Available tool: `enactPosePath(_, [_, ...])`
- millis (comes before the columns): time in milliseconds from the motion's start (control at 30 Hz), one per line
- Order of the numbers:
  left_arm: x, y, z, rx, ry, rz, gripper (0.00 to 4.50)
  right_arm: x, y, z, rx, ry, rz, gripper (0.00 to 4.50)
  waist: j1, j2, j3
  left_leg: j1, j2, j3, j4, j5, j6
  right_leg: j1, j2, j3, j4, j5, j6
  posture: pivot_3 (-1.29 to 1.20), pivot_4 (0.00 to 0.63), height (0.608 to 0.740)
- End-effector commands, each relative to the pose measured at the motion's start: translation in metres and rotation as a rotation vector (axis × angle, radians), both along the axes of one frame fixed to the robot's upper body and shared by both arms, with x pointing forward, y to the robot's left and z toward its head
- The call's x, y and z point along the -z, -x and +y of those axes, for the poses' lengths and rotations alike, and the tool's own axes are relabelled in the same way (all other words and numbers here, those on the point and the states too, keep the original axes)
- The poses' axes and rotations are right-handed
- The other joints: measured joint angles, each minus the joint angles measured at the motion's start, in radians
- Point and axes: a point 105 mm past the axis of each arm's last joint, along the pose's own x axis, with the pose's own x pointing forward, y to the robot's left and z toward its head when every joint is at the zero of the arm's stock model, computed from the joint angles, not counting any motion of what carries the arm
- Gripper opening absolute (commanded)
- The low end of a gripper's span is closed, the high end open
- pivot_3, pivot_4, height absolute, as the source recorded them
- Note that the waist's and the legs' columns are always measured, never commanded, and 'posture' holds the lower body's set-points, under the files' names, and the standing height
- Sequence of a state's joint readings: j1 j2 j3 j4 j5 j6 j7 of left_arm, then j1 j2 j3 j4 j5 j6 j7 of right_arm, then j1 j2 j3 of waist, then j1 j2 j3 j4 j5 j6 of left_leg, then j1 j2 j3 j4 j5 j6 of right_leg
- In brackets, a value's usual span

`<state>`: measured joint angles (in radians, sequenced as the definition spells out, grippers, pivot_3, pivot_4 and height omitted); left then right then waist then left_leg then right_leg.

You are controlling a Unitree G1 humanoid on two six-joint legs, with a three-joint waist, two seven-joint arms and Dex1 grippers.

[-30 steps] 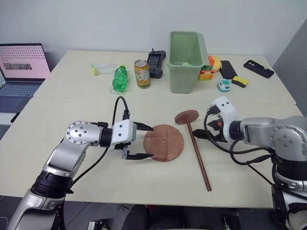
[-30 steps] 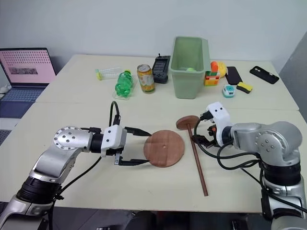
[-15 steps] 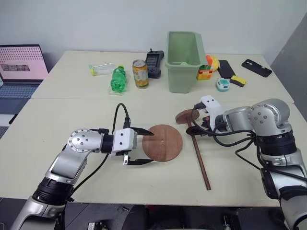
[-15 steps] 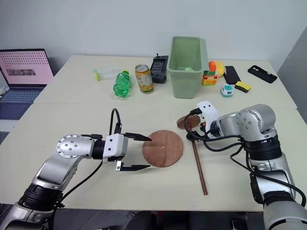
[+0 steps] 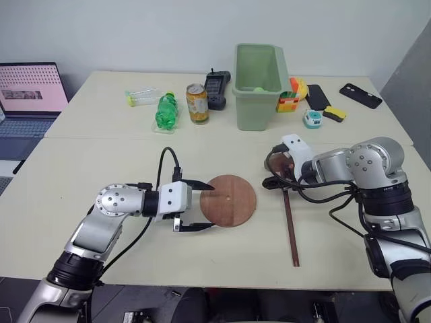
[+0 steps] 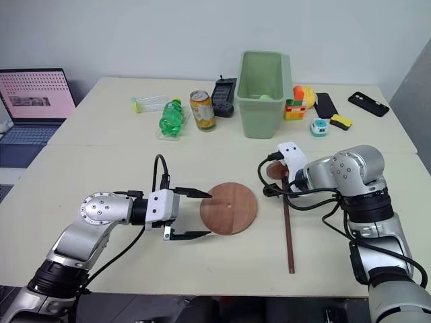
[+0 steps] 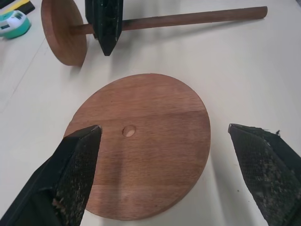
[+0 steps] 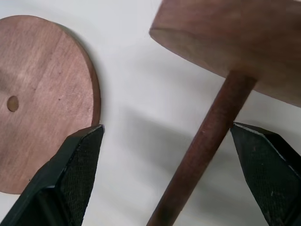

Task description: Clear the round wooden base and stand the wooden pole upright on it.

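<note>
Centre frame, the base [image 5: 229, 200] lies bare; the left gripper [image 5: 203, 206] gapes beside it, the right gripper [image 5: 277, 176] wide astride the pole [image 5: 290, 219].

Clutter along the far side of the table

A pale green bin [image 5: 258, 84] stands at upper centre, with a yellow drink can [image 5: 198, 103] and a green bottle [image 5: 164, 112] lying on its side to its left, a clear plastic tube [image 5: 143, 97] further left, and a black handset [image 5: 217, 89] (possibly a remote) between can and bin. Right of the bin sit coloured blocks [image 5: 291, 99], a small teal gadget [image 5: 312, 118] and two dark phones [image 5: 363, 95]. An open laptop [image 5: 30, 94] fills the left edge.
</note>
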<state>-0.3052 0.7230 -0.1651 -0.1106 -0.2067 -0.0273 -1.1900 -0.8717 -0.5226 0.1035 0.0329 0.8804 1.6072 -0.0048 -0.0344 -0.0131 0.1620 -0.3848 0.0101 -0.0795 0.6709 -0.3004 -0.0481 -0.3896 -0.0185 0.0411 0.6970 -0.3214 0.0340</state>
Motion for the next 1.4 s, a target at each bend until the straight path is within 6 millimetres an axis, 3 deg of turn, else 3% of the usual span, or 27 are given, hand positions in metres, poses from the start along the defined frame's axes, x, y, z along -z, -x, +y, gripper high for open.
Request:
enactPosePath(33, [-0.006, -0.001, -0.003, 0.01, 0.004, -0.041, 4.5, 0.001, 0.0, -0.003, 0.01, 0.007, 0.008, 4.44, 0.0, 0.0, 0.0, 0.0, 0.0, 0.0, 0.0, 0.0, 0.0, 0.0, 0.0, 0.0, 0.0, 0.0, 0.0, 0.0, 0.15, 0.74])
enactPosePath(133, [-0.007, -0.003, -0.004, 0.01, 0.009, -0.042, 4.5, 0.005, -0.001, -0.007, 0.034, 0.004, 0.033, 4.44, 0.0, 0.0, 0.0, 0.0, 0.0, 0.0, 0.0, 0.0, 0.0, 0.0, 0.0, 0.0, 0.0, 0.0, 0.0, 0.0, 0.15, 0.74])
enactPosePath(700, [-0.013, -0.005, -0.011, 0.029, 0.026, -0.047, 4.5, 0.014, -0.004, -0.017, 0.125, -0.035, 0.087, 0.38, 0.0, 0.0, 0.0, 0.0, 0.0, 0.0, -0.001, 0.0, 0.0, 0.0, 0.0, 0.0, 0.0, 0.0, 0.0, 0.0, 0.15, 0.74])
enactPosePath(933, [-0.025, -0.002, -0.016, 0.03, 0.09, -0.03, 4.5, 0.009, -0.002, -0.015, 0.113, -0.061, 0.073, 0.27, 0.0, 0.0, 0.0, 0.0, 0.0, 0.0, -0.001, 0.0, 0.0, 0.0, 0.0, 0.0, 0.0, 0.0, 0.0, 0.0, 0.15, 0.74])
enactPosePath(1067, [-0.035, 0.003, -0.004, -0.004, 0.115, 0.019, 4.5, -0.039, 0.007, 0.015, -0.084, -0.128, -0.117, 0.27, 0.0, 0.001, 0.001, -0.001, 0.0, 0.0, -0.001, 0.0, 0.0, -0.001, 0.0, 0.0, 0.0, 0.0, 0.0, 0.0, 0.15, 0.74])
enactPosePath(1233, [-0.029, 0.002, 0.031, -0.129, 0.032, 0.033, 4.5, -0.11, 0.024, 0.067, -0.302, -0.467, -0.407, 0.27, -0.022, 0.002, 0.002, 0.0, 0.002, 0.0, -0.004, 0.0, 0.0, -0.003, 0.0, 0.0, 0.0, 0.0, 0.0, 0.0, 0.15, 0.74])
enactPosePath(1300, [-0.022, 0.001, 0.05, -0.187, -0.05, 0.004, 4.5, -0.138, 0.025, 0.075, -0.332, -0.555, -0.631, 0.27, -0.026, 0.003, 0.002, 0.001, 0.002, 0.0, -0.006, 0.0, 0.0, -0.003, 0.001, 0.0, 0.0, 0.0, 0.0, 0.0, 0.15, 0.74])
enactPosePath(1400, [-0.019, 0.006, 0.059, -0.215, -0.081, 0.0, 4.5, -0.154, 0.033, 0.08, -0.401, -0.615, -0.86, 0.27, -0.017, 0.003, 0.002, 0.0, 0.002, 0.0, -0.007, 0.0, 0.0, -0.004, 0.0, 0.0, -0.001, 0.0, 0.0, 0.0, 0.15, 0.74])
